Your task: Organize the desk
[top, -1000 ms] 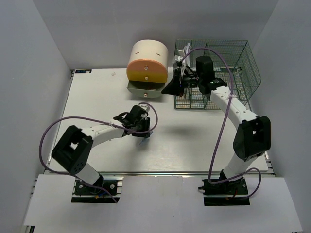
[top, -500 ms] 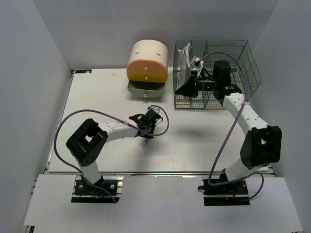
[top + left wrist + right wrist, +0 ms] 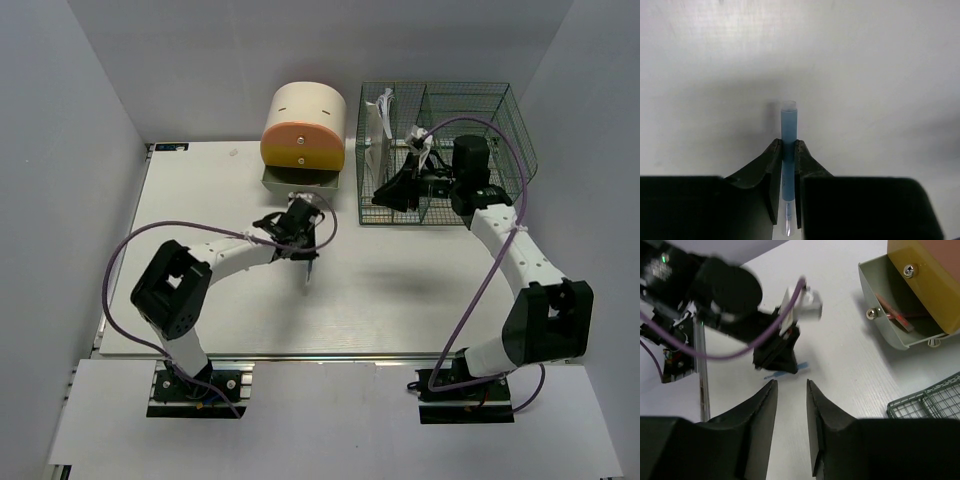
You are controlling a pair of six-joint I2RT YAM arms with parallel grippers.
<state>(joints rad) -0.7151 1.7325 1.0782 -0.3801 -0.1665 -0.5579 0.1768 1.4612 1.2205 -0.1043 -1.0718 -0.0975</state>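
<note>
The desk (image 3: 200, 200) is a white tabletop. My left gripper (image 3: 786, 145) is shut on a thin blue pen (image 3: 788, 122), whose capped end sticks out ahead of the jaws just above the desk. From above, that gripper (image 3: 305, 245) sits in front of the drawer box, with the pen (image 3: 309, 272) trailing toward me. My right gripper (image 3: 791, 385) is open with nothing between its fingers. In the top view it (image 3: 388, 195) hovers at the front left corner of the green mesh organizer (image 3: 470, 110).
The cream, orange and yellow drawer box (image 3: 303, 125) stands at the back, its bottom drawer (image 3: 895, 325) pulled open with a reddish item (image 3: 897, 315) inside. White paper (image 3: 378, 125) stands in the organizer's left compartment. A purple cable loops off each arm.
My left gripper closed on the blue pen and carried it up and right toward the drawer box. My right gripper drew back to the right and opened.
</note>
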